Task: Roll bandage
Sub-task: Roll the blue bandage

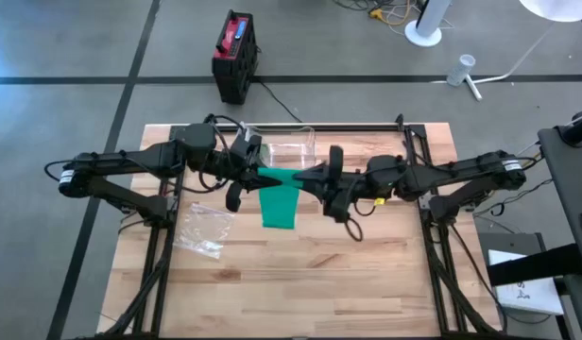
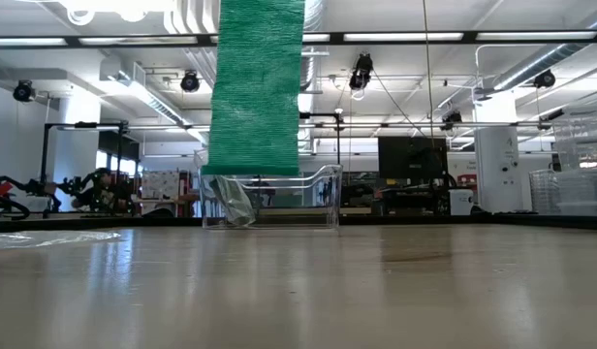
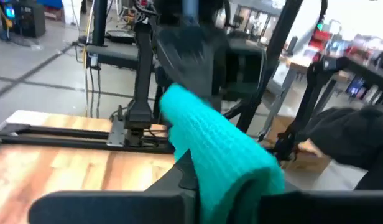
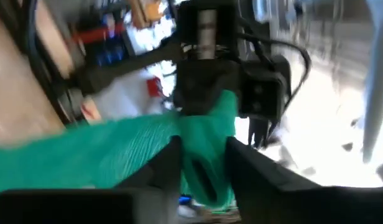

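A green bandage [image 1: 280, 203] is held in the air over the middle of the table between my two grippers. Its rolled part [image 3: 210, 143] lies level from one gripper to the other. Its loose strip [image 2: 255, 87] hangs down, and its lower edge stays clear of the table. My left gripper [image 1: 248, 173] comes in from the table's left and is shut on the rolled part. My right gripper [image 1: 316, 179] comes in from the right. Its fingers [image 4: 171, 163] stand apart on either side of the roll's hollow end [image 4: 203, 174]. My left gripper pinches the bandage's rolled part [image 3: 232, 186] between its two fingers, at the end nearest that arm. The fingers point level from the table's left, along the roll. The roll is lifted clear and the loose strip hangs slack below it. My right gripper has the roll's end between its parted fingers; whether they touch it, I cannot tell.
A clear plastic box [image 1: 289, 146] stands on the table just beyond the grippers, toward the far edge. A crumpled clear plastic bag [image 1: 204, 229] lies on the wood at the near left. The near half of the table [image 1: 300, 293] is bare wood.
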